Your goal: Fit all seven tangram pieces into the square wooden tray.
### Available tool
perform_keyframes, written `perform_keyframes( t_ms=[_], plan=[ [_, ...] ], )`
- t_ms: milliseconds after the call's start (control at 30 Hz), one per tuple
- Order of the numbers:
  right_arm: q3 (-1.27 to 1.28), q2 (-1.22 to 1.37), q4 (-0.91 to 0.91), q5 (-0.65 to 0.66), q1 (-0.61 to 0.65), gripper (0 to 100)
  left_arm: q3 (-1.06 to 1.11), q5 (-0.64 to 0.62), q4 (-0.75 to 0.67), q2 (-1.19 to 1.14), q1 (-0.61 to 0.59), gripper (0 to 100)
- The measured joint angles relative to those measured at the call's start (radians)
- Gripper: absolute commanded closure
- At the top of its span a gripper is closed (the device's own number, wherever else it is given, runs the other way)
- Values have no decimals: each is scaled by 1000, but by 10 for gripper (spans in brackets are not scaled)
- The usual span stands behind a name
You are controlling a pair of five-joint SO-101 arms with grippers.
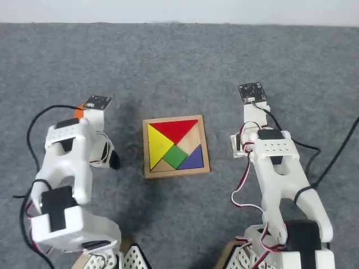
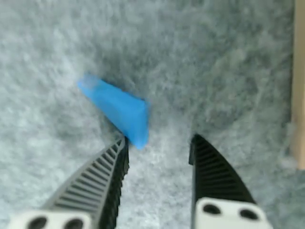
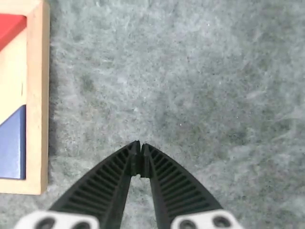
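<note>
Because the left arm [image 1: 70, 162] stands at 9 o'clock of the tray [image 1: 174, 119] and covers the carpet [image 1: 179, 61] beneath it, the high view gives little of its fingers beyond one black tip [image 1: 114, 159] pointing toward the tray. From the wrist, the left gripper [image 2: 159, 139] has its fingers about half open over bare carpet. The light blue triangle [image 2: 116, 109] lies flat on the carpet with one corner just beside a fingertip. Whether the two touch is hard to tell, since the piece is blurred. A strip of the tray's wooden rim [image 2: 299, 86] is cut off at that picture's edge, with open carpet between it and the fingers.

In the tray, the red triangle [image 1: 176, 130] sits at 12 o'clock, the yellow triangle [image 1: 157, 144] at 9, the green square [image 1: 176, 156] just below centre and the dark blue piece [image 1: 193, 158] at 5. Bare wood shows at 3 and at 7 o'clock.

The right arm [image 1: 275, 162] stands at 3 o'clock of the tray. The right gripper [image 3: 139, 144] has its fingers pressed together on nothing, above carpet, near a tray corner whose pieces are cut off. Open carpet lies beyond the tray at 12 o'clock.
</note>
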State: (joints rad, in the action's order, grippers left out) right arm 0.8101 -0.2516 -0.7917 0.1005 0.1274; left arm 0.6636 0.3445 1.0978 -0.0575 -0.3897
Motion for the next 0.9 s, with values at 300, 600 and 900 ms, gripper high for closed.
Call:
perform_keyframes(
  t_ms=[300, 600, 900],
  plan=[
    [0, 0, 0, 0, 0, 992, -14, -11, 2, 2, -2, 813],
    [0, 0, 0, 0, 0, 992, 100, -84, -68, 244, 40, 810],
    [0, 0, 0, 0, 0, 992, -25, -106, -103, 9, 40, 813]
  ],
)
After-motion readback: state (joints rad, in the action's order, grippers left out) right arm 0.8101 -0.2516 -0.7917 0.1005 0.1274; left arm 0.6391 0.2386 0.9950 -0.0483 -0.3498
